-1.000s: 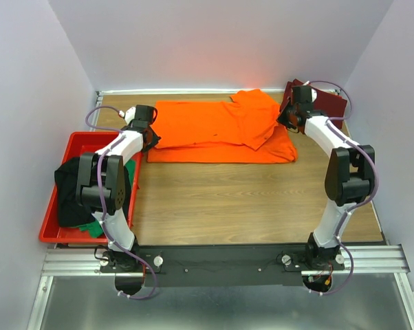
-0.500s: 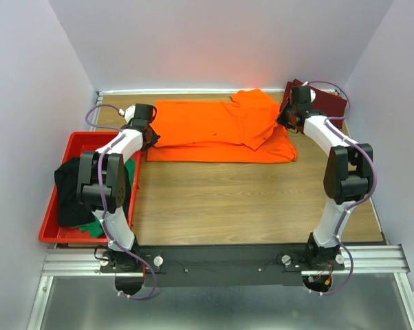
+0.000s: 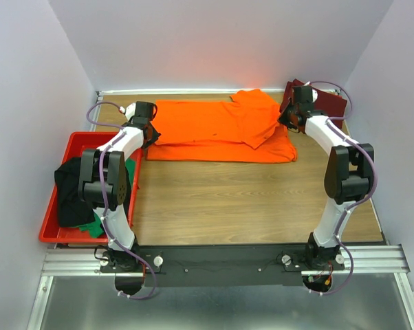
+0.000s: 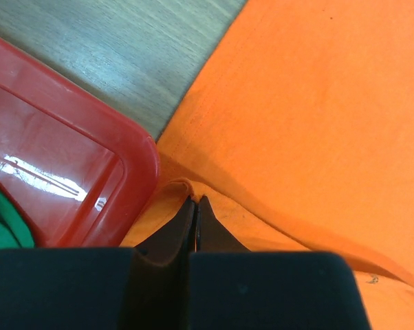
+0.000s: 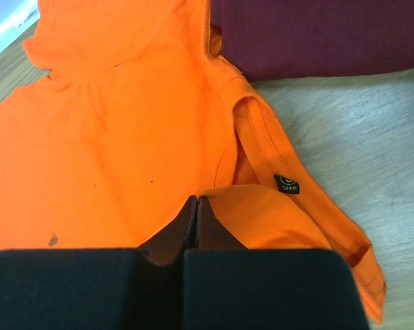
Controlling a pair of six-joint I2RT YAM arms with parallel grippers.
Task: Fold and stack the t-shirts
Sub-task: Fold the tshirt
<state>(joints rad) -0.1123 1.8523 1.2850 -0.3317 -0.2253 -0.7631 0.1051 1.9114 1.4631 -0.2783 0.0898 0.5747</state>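
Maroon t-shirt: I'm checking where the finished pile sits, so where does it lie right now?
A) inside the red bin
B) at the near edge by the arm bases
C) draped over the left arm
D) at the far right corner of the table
D: the maroon t-shirt lies flat at the far right corner of the table, just beyond the right end of the orange t-shirt.

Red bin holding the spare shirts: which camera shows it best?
Top external. The red bin shows nearly whole on the left, with the black t-shirt and green t-shirt in it. The left wrist view catches only one rounded corner and a sliver of green. The right wrist view shows none of it.
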